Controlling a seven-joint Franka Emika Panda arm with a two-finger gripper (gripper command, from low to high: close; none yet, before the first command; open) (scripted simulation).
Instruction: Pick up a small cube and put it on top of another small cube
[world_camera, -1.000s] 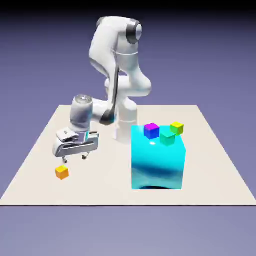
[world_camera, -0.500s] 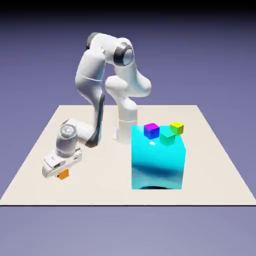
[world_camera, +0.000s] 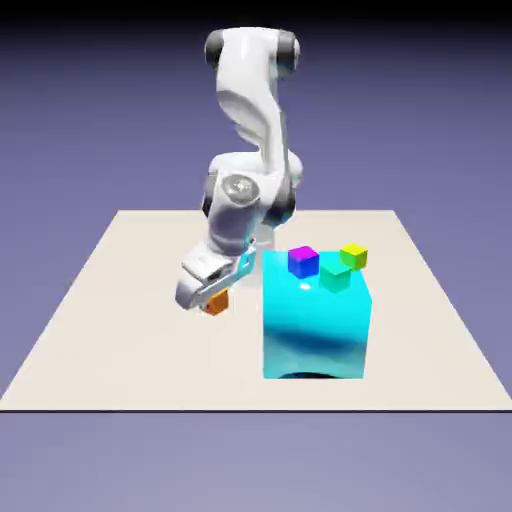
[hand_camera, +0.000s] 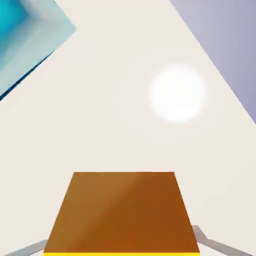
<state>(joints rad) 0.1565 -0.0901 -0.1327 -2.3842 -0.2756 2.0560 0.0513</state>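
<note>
— While the arm bends over the counter (world_camera: 110, 330), what do the fingers (world_camera: 222, 290) have between them?

— They are closed on the small orange-yellow cube (world_camera: 216, 304). In the exterior view the cube sits at the tip of the hand, above the counter surface and not touching it, as far as I can judge.

— Does the hand view agree?

— Yes. The small orange-yellow cube (hand_camera: 122, 212) fills the lower middle of that picture, very large, with a bright yellow edge at the very bottom. A grey finger tip (hand_camera: 202, 239) shows at each side of it, pressed close against it. Beyond the cube I see the pale counter (hand_camera: 115, 100) with a round bright spot of light on it.

— Where is the held cube compared with the other things?

— It is just at the exterior view's left of the big cyan block (world_camera: 316, 318), near the upper part of the block's left face, but apart from it. A corner of the cyan block (hand_camera: 22, 40) also appears in the upper left of the hand view.

— What stands on that block?

— Three small cubes are on its top: a purple-blue cube (world_camera: 303, 261), a teal-green cube (world_camera: 335, 277) and a yellow-green cube (world_camera: 353, 256). They are close together, and the teal-green one is nearest to the camera.

— Is the hand upright?

— No, it is tilted, with the fingers pointing down and toward the exterior view's right.
</note>
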